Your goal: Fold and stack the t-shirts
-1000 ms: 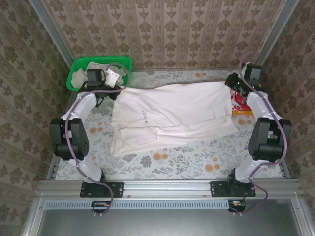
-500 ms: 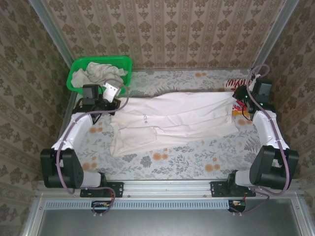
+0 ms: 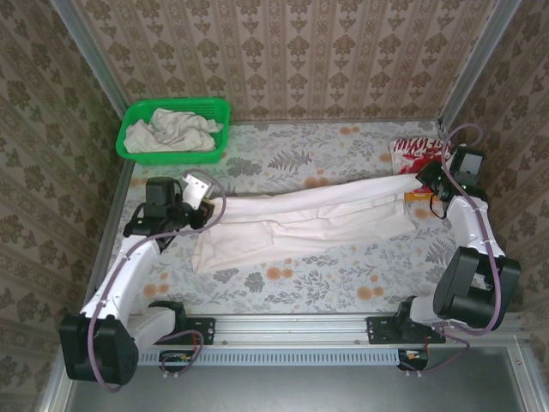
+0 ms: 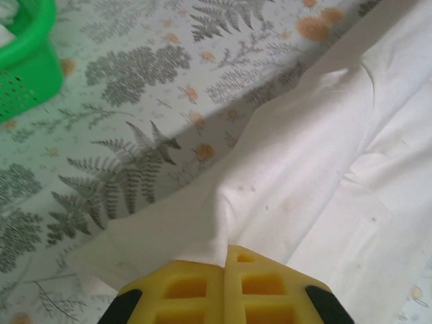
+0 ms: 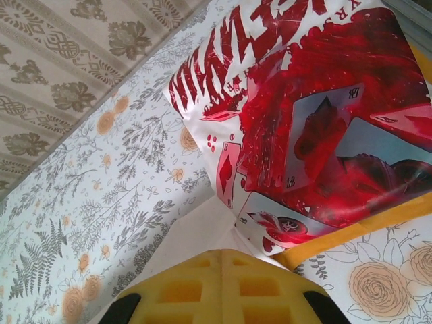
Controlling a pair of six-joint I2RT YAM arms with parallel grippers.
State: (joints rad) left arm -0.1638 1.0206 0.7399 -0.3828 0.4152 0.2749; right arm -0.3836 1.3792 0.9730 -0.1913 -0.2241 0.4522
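2 robot arms hold an off-white t-shirt (image 3: pixel 300 219) stretched across a table (image 3: pixel 326 279) covered in a print of grey ferns and orange blossoms. The left gripper (image 3: pixel 202 215) has its yellow fingers (image 4: pixel 189 287) pinched tight on the shirt's left end, and the right gripper (image 3: pixel 419 178) is clamped on its right end. The fabric's far edge runs as a straight band between them, and the near part lies flat on the cloth. Just beyond the right gripper, in the far right corner, lies a red-and-white patterned plastic bag (image 3: pixel 418 154). A green mesh basket (image 3: pixel 184 103) in the far left corner holds a crumpled off-white cloth (image 3: pixel 171 130). Walls (image 3: pixel 292 51) papered in beige damask enclose the table on 3 sides, and an aluminium rail (image 3: pixel 292 324) runs along the near edge.
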